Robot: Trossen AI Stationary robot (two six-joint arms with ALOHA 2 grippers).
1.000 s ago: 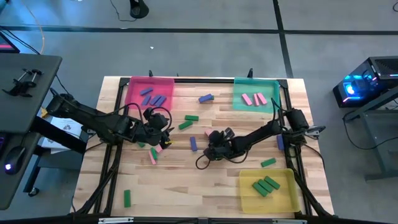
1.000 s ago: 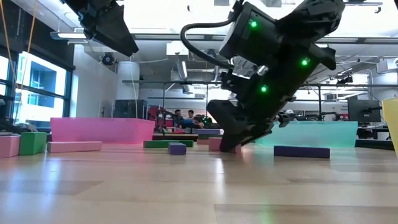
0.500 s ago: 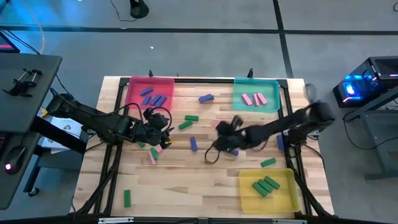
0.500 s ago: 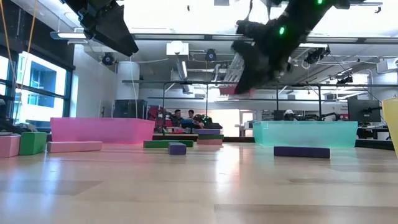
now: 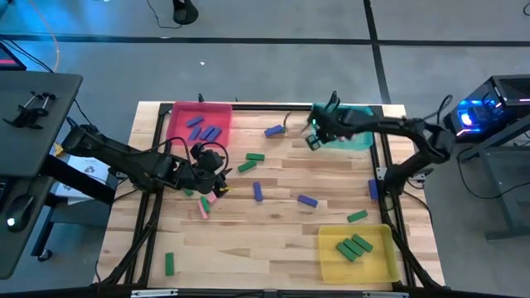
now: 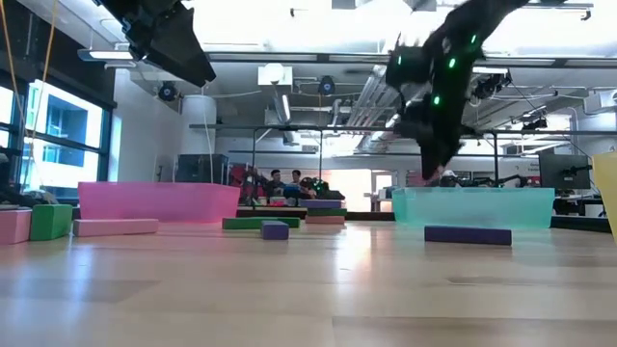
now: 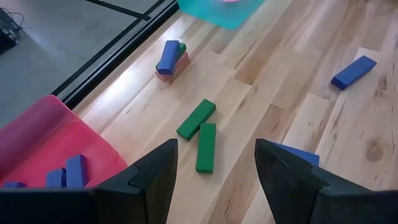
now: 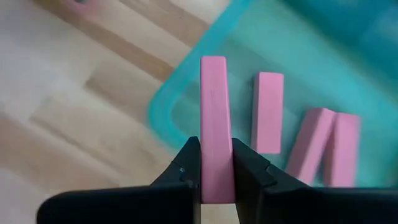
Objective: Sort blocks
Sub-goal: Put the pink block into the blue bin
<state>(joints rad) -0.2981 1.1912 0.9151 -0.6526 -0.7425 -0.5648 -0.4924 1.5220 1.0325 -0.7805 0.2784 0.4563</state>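
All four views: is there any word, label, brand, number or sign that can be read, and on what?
None can be read.
The pink block in the right pincer, the teal tray and the wooden table bear no print.
Anything in the room behind the table in the low view is too small to read.

An open-plan robotics lab: exposed ceiling ducts, workbenches, a lit computer tower.
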